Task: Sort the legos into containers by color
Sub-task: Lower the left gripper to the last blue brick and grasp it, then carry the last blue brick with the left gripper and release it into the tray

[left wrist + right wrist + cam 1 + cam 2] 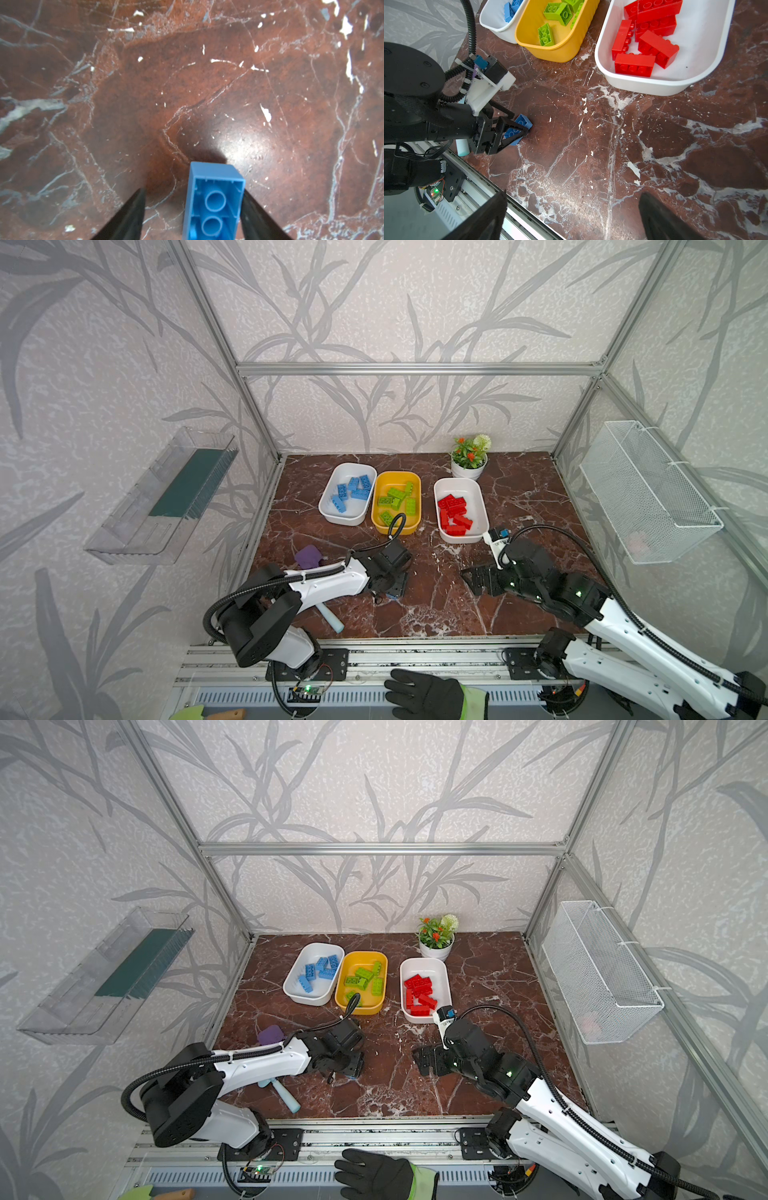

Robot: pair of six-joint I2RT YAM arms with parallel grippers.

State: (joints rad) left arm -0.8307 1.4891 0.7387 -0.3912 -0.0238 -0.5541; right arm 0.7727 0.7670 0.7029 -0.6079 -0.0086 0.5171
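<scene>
A blue lego (214,199) lies underside-up on the marble near the front, also seen as the blue lego (520,122). My left gripper (395,590) straddles it, open: one finger touches the brick's side and a gap remains at the other. My right gripper (574,193) hovers open and empty over bare marble, right of centre in a top view (469,576). Three containers stand at the back. A white tub (332,512) holds blue legos (353,489). A yellow tub (395,479) holds green legos (395,497). A second white tub (469,493) holds red legos (453,510).
A purple shovel (308,556) and a teal shovel (332,618) lie by my left arm. A flower pot (468,466) stands behind the red tub. A mesh basket (648,489) hangs on the right wall. A glove rests at the front rail.
</scene>
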